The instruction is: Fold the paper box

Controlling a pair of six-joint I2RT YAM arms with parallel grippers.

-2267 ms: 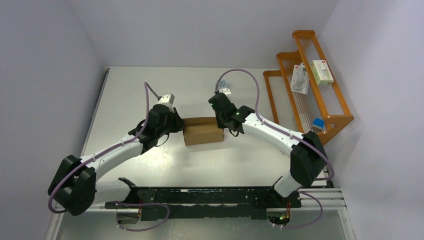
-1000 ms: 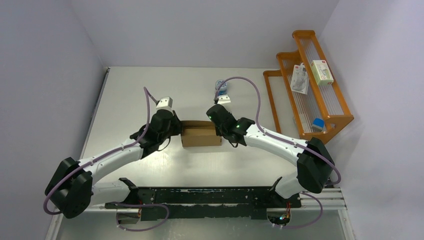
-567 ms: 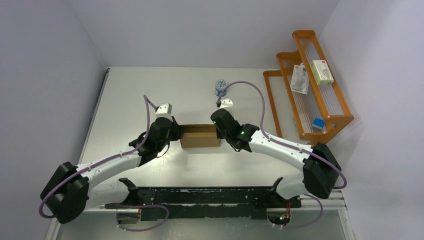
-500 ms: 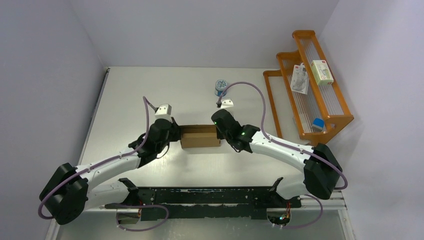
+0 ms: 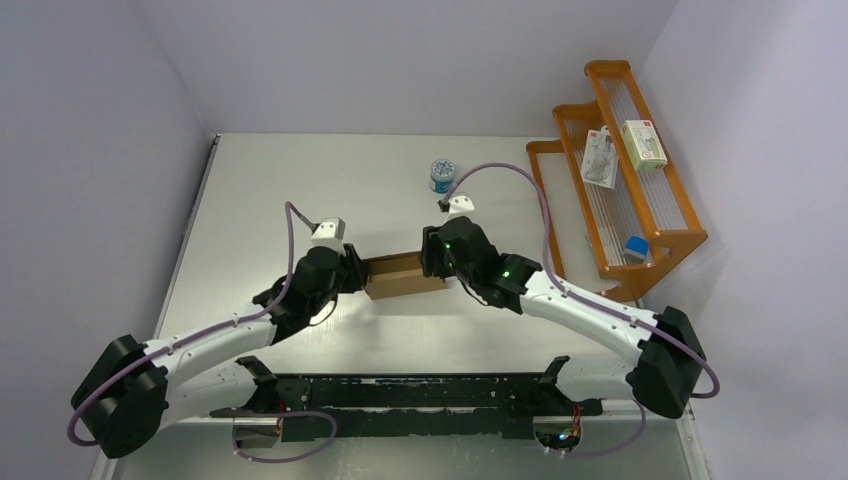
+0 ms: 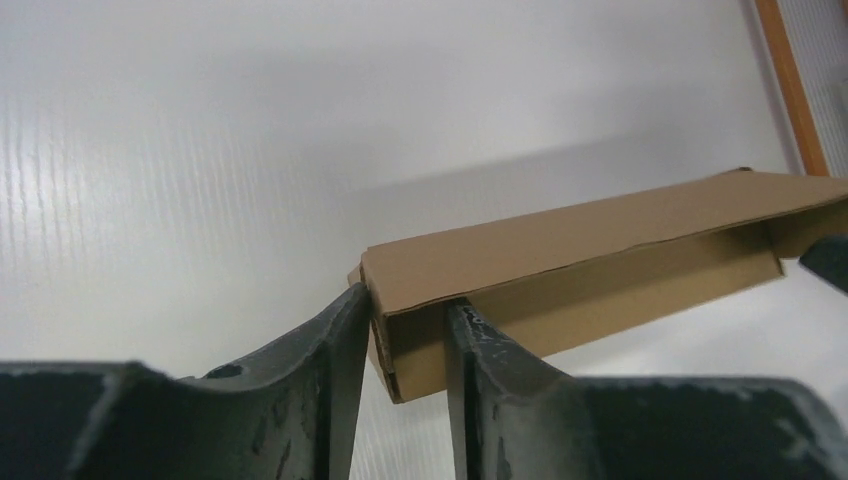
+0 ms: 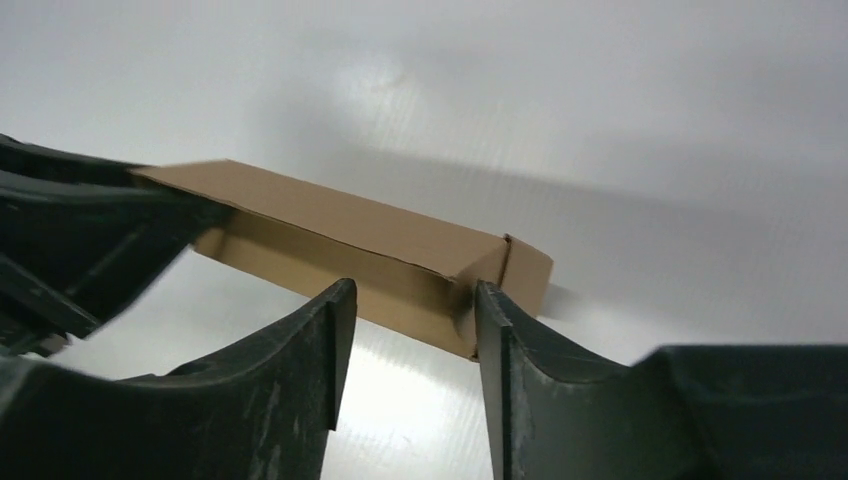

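Pale grey table [image 5: 300,180], with paper box [image 5: 400,272] near its middle, between both arms. Left end effector [image 6: 405,305] hugging the box's left end, likely to keep it steady; cannot tell if squeezing. Right end effector [image 7: 415,290] spread open around the other end, not pinching, maybe ready to tuck a flap.

Left arm [image 5: 215,333] and right arm [image 5: 590,312]: white tubular links, bulky black joint housings. Lilac cable [image 5: 290,240] loops along each to a white wrist camera block [image 5: 327,230]. Green lamps [image 5: 505,268] lit on right arm. Left gripper [image 6: 405,300] fingers [image 6: 335,380] dark grey, scuffed.
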